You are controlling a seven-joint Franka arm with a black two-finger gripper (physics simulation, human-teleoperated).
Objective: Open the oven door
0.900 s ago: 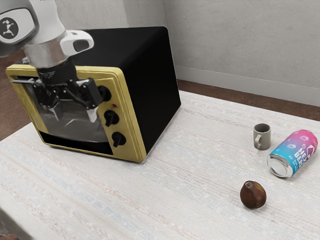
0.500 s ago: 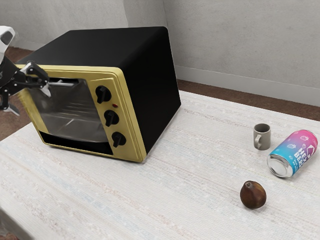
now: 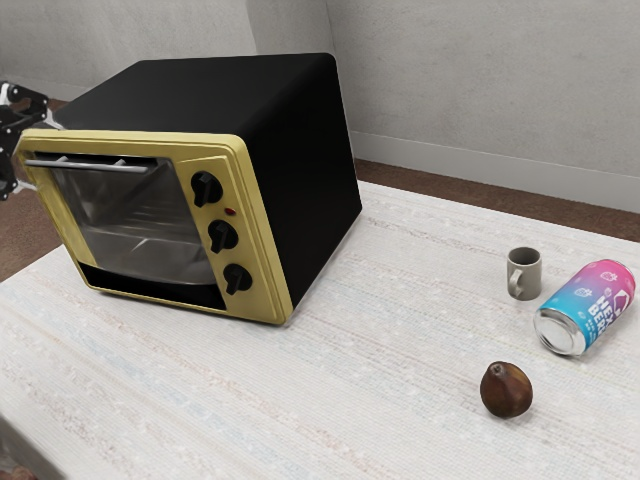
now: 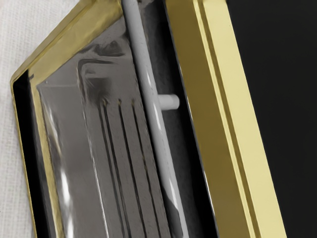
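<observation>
At the exterior view's left edge, the gripper (image 3: 35,152) was seen beside the oven's (image 3: 235,100) near top corner, its fingers spread wide with nothing held. The oven door (image 3: 140,235) was seen shut in the front of the oven, with the handle (image 3: 90,164) set across its top. Through the glass, thin rack-like bars could be made out; whether any food was kept inside could not be told. Three dark knobs (image 3: 222,236) were set beside the door. Farther right on the table (image 3: 380,350), a brown fruit (image 3: 506,390), an upright mug (image 3: 530,272) with contents that could not be made out, and a tipped-over can (image 3: 597,300) were seen. In the wrist view, the handle was seen close up, held off the door by a short post (image 4: 169,102).
</observation>
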